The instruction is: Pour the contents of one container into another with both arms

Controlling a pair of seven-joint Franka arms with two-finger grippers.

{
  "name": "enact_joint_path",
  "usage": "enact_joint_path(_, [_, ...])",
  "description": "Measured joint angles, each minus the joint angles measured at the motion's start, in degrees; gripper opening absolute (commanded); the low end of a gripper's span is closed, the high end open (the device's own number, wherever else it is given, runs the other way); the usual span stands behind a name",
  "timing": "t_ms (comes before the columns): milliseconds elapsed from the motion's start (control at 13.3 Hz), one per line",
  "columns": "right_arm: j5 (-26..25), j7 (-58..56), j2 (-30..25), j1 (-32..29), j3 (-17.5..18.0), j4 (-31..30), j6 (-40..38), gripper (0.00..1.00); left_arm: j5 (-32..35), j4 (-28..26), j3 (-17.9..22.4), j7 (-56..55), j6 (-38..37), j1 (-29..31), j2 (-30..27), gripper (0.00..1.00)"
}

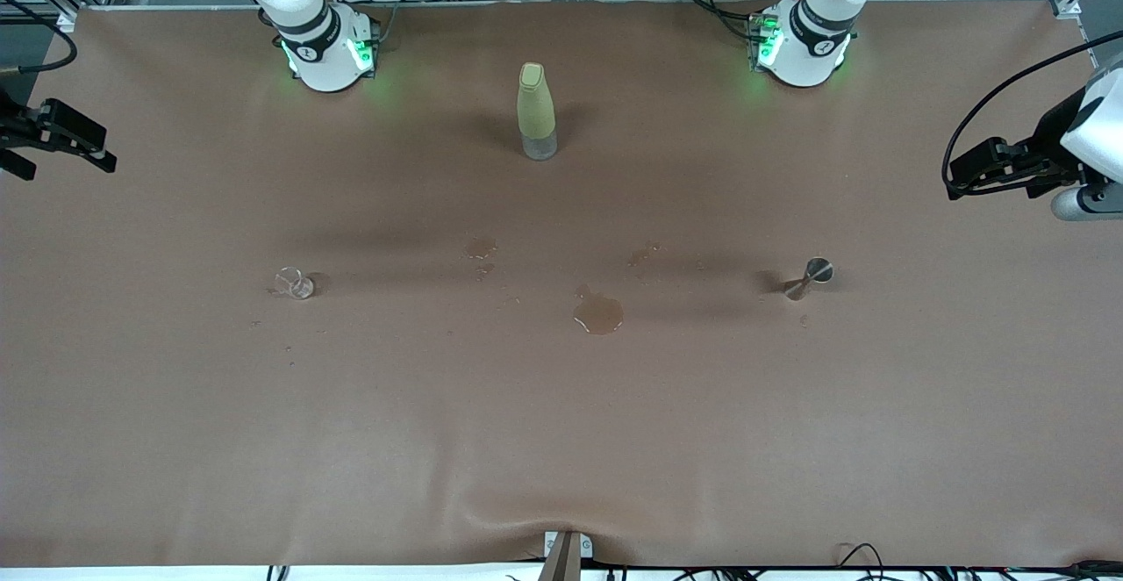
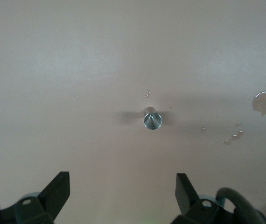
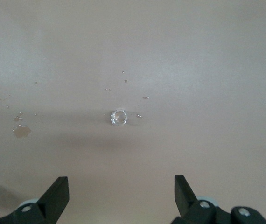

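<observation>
You had the glass cup (image 1: 294, 283) toward the right arm's end of the desk (image 1: 561, 441) and the jigger (image 1: 807, 277) toward the left arm's end, so each arm takes one. Both wrist views showed the left tool (image 2: 122, 192) and right tool (image 3: 121, 193) spread and empty, each high over its own vessel. Farther stood the bottle (image 1: 536, 111).

Brown-covered table (image 1: 263, 441). Tiny clear glass cup (image 1: 295, 283) stands toward right arm's end, silver jigger (image 1: 809, 277) toward left arm's end, well apart. Tall yellow-green bottle (image 1: 535, 111) upright between the bases, farther from front camera. Puddle (image 1: 599, 313) plus smaller wet spots (image 1: 480, 249) between cup and jigger.
</observation>
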Motion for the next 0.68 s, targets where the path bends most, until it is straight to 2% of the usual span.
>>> enact_joint_path(451, [-0.1,-1.0,0.0,0.0,0.0,0.0,0.1,1.00,0.0,-0.2,0.0,0.0,0.0,0.0,0.0,1.00])
enact_joint_path(677, [-1.8,-11.0,0.0,-0.5,0.0,0.2,0.4,1.00,-0.2,-0.4,0.0,2.9,0.0,0.7,0.0,1.00])
